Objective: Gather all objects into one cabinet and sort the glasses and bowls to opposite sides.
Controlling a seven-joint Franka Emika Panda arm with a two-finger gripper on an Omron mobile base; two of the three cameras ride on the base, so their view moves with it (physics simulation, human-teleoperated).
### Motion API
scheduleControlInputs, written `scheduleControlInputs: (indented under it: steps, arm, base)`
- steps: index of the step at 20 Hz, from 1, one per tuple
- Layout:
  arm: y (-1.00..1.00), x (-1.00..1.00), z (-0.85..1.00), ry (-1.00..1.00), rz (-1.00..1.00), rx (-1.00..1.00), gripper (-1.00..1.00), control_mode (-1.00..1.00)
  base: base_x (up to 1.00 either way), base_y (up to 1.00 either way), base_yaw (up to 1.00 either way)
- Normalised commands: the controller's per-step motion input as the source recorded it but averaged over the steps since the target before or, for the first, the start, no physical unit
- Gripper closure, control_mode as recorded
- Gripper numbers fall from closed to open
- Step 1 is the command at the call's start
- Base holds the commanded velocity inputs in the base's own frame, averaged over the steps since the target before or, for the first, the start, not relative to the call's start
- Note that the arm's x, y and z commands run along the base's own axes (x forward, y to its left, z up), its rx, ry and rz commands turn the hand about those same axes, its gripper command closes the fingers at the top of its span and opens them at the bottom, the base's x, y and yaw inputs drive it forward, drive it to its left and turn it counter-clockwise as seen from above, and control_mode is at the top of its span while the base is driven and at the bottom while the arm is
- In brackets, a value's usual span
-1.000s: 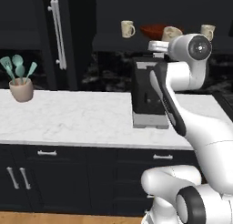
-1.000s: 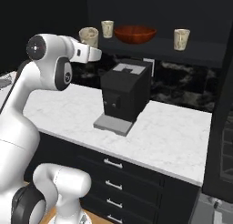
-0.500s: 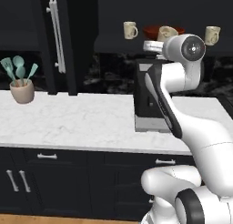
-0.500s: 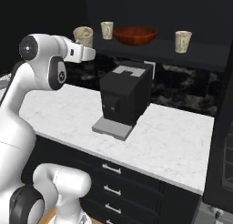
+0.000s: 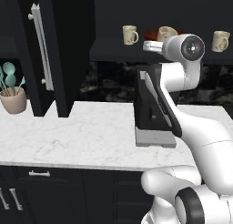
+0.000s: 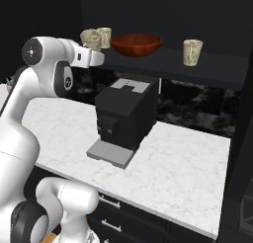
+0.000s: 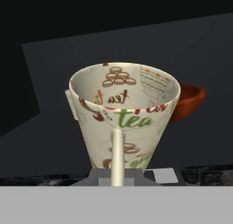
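Pincer (image 7: 117,175) is shut tight on a mug's (image 7: 124,120) handle, with the red-brown bowl (image 7: 189,101) just behind it on the shelf (image 6: 197,69).

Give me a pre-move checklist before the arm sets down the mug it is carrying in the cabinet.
1. Grip: the gripper is shut on the held mug at its handle: ok.
2. Held mug tilted, mouth leaning toward the arm: not ok.
3. Height: held mug rides at shelf level, by the left mug: ok.
4. Bowl stands just right of the held mug; whether they touch: cannot tell.
5. Sorting: the right mug stands on the far side of the bowl from the other two: not ok.
6. Cabinet door swung open, off the arm's path: ok.
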Motion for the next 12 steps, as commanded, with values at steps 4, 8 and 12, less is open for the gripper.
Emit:
scheduleControlInputs:
  steps: [4,8,12]
  arm:
    - [0.0,0.0,0.0,0.0,0.0,0.0,1.0,1.0]
    - [0.0,0.0,0.0,0.0,0.01,0.0,1.0,-1.0]
    - [0.0,0.0,0.0,0.03,0.08,0.0,1.0,-1.0]
  base:
    - [0.0,0.0,0.0]
    - [0.0,0.0,0.0]
    - [0.0,0.0,0.0]
